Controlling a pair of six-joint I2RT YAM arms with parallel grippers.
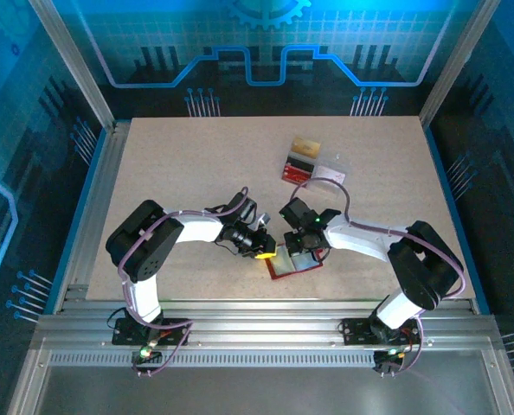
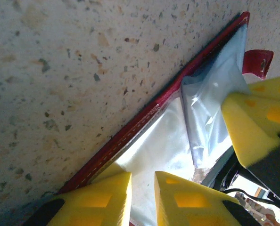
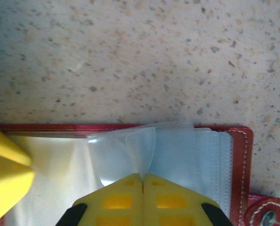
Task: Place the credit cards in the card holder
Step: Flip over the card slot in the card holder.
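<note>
**A pocket of the card holder is being turned over**

The card holder [image 1: 292,273] is laid open on the counter [image 1: 196,164] towards its near edge, between the two arms. The right tool [image 3: 142,178] is pressed together on a clear sleeve [image 3: 140,146], whose lip is lifted. The fingers of the left tool [image 2: 142,178] are set narrowly apart over the empty clear sleeve on the left side of the open holder; whether it is gripped cannot be told. Next, the lifted sleeve is to be brought over to the left and let go.
</note>
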